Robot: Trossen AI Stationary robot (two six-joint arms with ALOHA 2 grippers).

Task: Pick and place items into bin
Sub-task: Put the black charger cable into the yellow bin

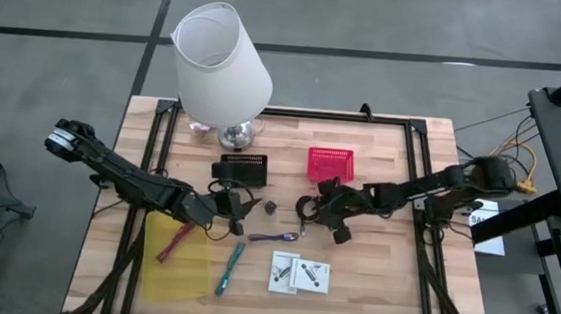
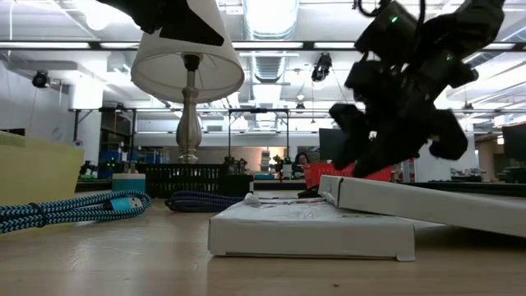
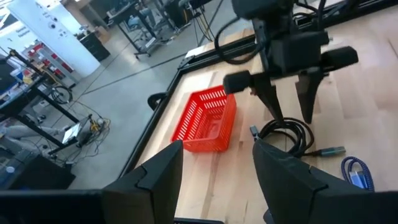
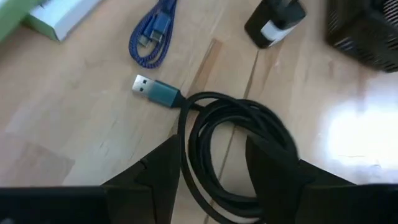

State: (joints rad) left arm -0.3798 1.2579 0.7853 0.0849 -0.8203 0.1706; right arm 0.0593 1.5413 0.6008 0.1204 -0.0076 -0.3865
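Observation:
A black coiled cable (image 4: 233,143) with a grey USB plug (image 4: 155,91) lies flat on the wooden table (image 1: 371,285). My right gripper (image 4: 214,177) stands open just above it, pointing down at a slant, a finger on either side of one arc of the coil; from the left wrist view its fingertips (image 3: 277,111) hang a little above the coil (image 3: 287,134). My left gripper (image 1: 241,206) hovers open at mid-table, holding nothing. A yellow bin (image 1: 166,273) at the near left holds a maroon strap (image 1: 176,241).
A blue braided cable (image 1: 274,237), a teal braided cable (image 1: 229,268), two white packets (image 1: 299,273) and a small dark piece (image 1: 269,207) lie loose. A red basket (image 1: 330,164), a black basket (image 1: 244,166) and a big white lamp (image 1: 220,62) stand at the far side.

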